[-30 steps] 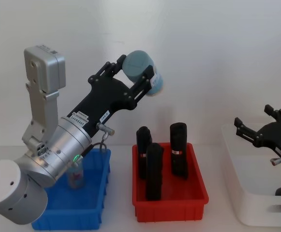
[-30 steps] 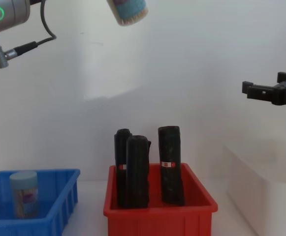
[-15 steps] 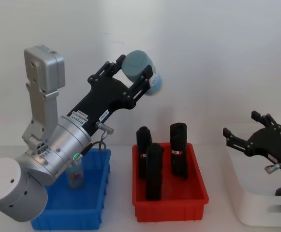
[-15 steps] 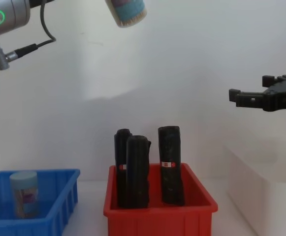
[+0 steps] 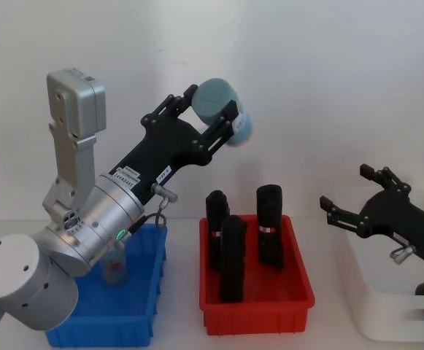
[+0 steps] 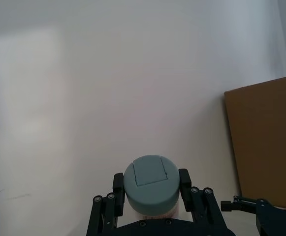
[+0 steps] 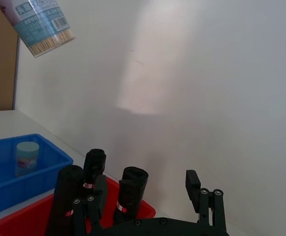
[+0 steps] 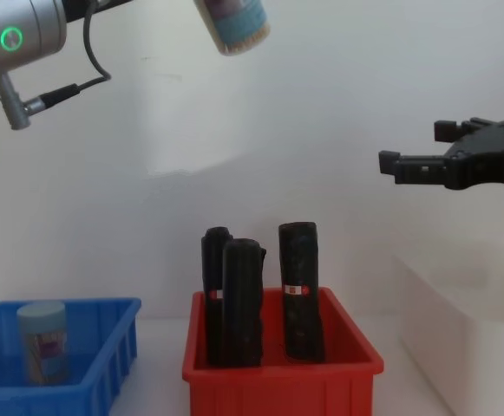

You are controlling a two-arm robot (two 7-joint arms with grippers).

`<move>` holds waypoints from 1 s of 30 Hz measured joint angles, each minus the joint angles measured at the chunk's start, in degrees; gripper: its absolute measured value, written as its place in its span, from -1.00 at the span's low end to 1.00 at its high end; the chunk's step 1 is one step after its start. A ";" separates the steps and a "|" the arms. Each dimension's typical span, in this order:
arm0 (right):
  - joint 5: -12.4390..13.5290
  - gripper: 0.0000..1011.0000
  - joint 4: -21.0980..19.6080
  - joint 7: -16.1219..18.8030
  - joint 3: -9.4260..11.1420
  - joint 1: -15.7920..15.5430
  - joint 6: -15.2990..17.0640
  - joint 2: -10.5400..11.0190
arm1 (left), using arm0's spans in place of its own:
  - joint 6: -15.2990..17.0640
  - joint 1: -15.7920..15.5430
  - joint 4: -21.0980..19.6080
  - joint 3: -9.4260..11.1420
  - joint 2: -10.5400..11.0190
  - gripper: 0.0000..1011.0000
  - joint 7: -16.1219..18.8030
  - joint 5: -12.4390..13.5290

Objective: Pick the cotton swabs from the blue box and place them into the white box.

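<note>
We see the left gripper (image 5: pixel 210 102) raised in the upper middle of the head view, above the gap between the blue box (image 5: pixel 150 292) and the red bin (image 5: pixel 259 318). Its fingers are clamped on either side of a jar of cotton swabs (image 5: pixel 233 127), which is tilted with its pale blue cap facing back along the arm. In the chest view this jar sits at the top edge, left of centre, with its base of packed sticks pointing down and to the right, well apart from everything on the table. A second jar (image 5: pixel 113 267) stands upright inside the blue box at the lower left, partly hidden behind the left arm in the head view (the chest view shows it plainly). Three black rolls (image 5: pixel 270 226) stand upright in the red bin at the bottom centre. At the right of the frame, the right gripper (image 5: pixel 343 186) hangs in the air with its fingers spread and nothing between them, pointing left, above the left part of the white box (image 5: pixel 387 324).
</note>
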 joint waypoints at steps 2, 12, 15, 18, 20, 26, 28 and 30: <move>-0.56 0.98 0.10 0.97 -0.25 0.47 -0.94 -0.17 | 0.16 -0.09 0.20 0.10 -0.13 0.33 -0.31 -0.02; -3.58 0.98 2.29 4.41 -1.63 3.48 -5.58 -1.53 | 1.87 -0.61 1.45 1.33 -1.28 0.33 -2.90 -0.01; -4.89 0.98 3.16 5.42 -2.09 4.54 -6.57 -2.00 | 2.51 -0.71 1.77 1.85 -1.70 0.33 -3.68 0.24; -6.19 0.98 4.01 6.45 -2.53 5.55 -7.20 -2.41 | 2.91 -0.74 1.92 2.22 -1.94 0.33 -4.07 0.45; -6.88 0.98 4.41 7.08 -2.71 6.00 -7.40 -2.57 | 3.06 -0.74 1.98 2.37 -2.05 0.33 -4.22 0.57; -8.89 0.98 5.99 9.31 -3.49 7.71 -7.34 -3.19 | 3.42 -0.71 2.05 2.82 -2.31 0.33 -4.41 0.93; -9.26 0.98 6.29 9.89 -3.64 8.04 -7.13 -3.31 | 3.51 -0.68 2.06 2.92 -2.37 0.33 -4.41 1.07; -9.78 0.98 6.79 10.64 -3.90 8.58 -6.77 -3.51 | 3.55 -0.66 2.06 3.02 -2.41 0.33 -4.41 1.18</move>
